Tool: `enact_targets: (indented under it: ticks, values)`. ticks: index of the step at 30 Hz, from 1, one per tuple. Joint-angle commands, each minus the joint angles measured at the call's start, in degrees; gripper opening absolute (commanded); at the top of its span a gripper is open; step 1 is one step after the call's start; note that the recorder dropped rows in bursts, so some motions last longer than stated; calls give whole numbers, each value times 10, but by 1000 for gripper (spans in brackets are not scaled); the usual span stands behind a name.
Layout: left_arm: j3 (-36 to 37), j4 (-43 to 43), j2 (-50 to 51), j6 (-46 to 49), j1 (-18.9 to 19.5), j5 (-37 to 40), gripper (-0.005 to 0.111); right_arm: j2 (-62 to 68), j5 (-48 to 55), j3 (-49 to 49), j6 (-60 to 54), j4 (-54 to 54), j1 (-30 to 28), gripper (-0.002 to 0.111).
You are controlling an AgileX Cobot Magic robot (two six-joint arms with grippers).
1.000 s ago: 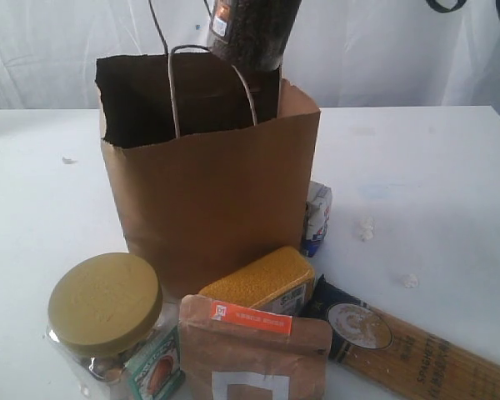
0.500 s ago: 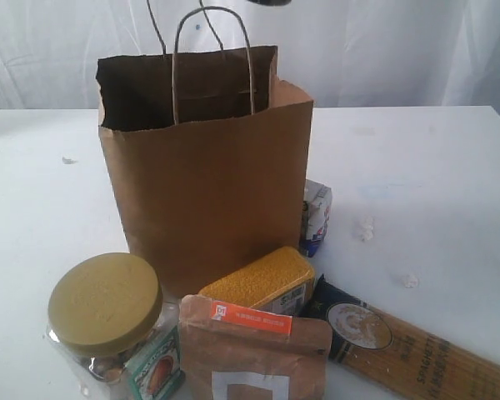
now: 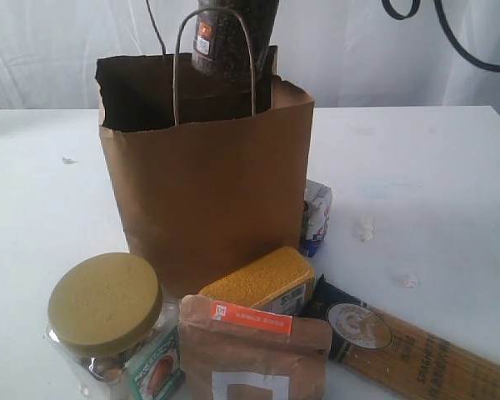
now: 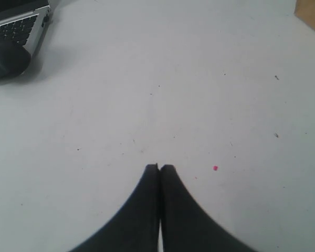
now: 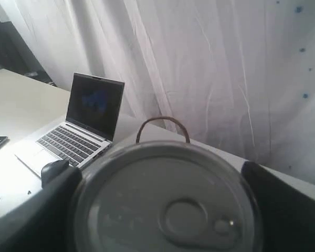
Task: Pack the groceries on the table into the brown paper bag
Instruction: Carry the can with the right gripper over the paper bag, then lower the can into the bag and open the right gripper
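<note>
Dark pull-tab can (image 3: 233, 37) hung over brown paper bag (image 3: 208, 192) mouth, clamped in my right gripper (image 5: 170, 210); left gripper (image 4: 159, 169) pinched closed, idle over table (image 4: 199, 79). Drop-in step, I reckon; nxt: lower straight, clear handles (image 3: 174, 83), release.

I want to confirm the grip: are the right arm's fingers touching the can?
Touching. The right wrist view shows the fingers pressed against both sides of the can.
</note>
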Motion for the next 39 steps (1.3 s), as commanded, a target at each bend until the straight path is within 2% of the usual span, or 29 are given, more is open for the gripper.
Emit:
enact_targets:
  ticks: [1, 8, 12, 16, 22, 39]
  values:
    - [4, -3, -1, 0, -3, 9, 0, 4, 13, -6, -3, 11, 0, 26]
    - [4, -3, -1, 0, -3, 9, 0, 21, 56, -5, -3, -11, 0, 27]
    - [4, -3, -1, 0, -3, 9, 0, 27, 64, -5, -2, -69, 0, 28]
    - [4, -3, -1, 0, -3, 9, 0, 29, 64, -5, 30, -112, 0, 37]
    - [4, -3, -1, 0, -3, 9, 0, 33, 63, -5, 32, -119, 0, 52]
    - [4, -3, -1, 0, -3, 9, 0, 38, 69, -5, 44, -119, 0, 53]
